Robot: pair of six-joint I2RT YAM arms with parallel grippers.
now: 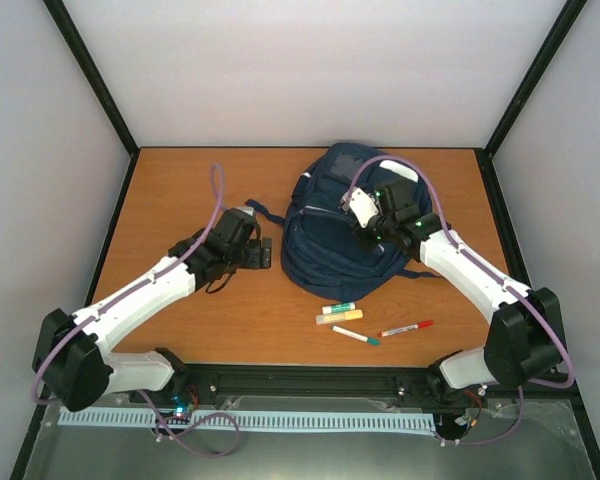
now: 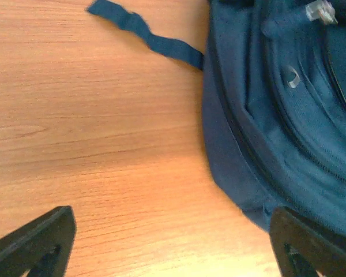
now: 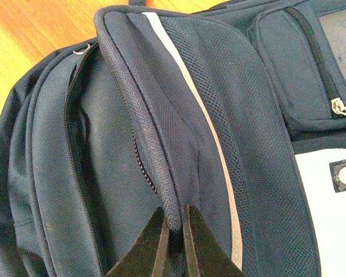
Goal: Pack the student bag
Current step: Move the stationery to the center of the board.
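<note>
The large navy-blue fabric backpack (image 1: 325, 255) lies flat on the orange-brown wooden table (image 1: 180, 190), slightly right of centre. The right gripper (image 3: 174, 218) pinches a piped fabric edge of the backpack beside its pale stripe, jaws nearly together on it. The left gripper (image 2: 172, 213) hangs spread wide over bare wood, just beside the backpack's left edge. A thin red pen (image 1: 407, 328), a green-capped white marker (image 1: 355, 336) and a yellow highlighter (image 1: 340, 317) lie near the backpack's near edge.
</note>
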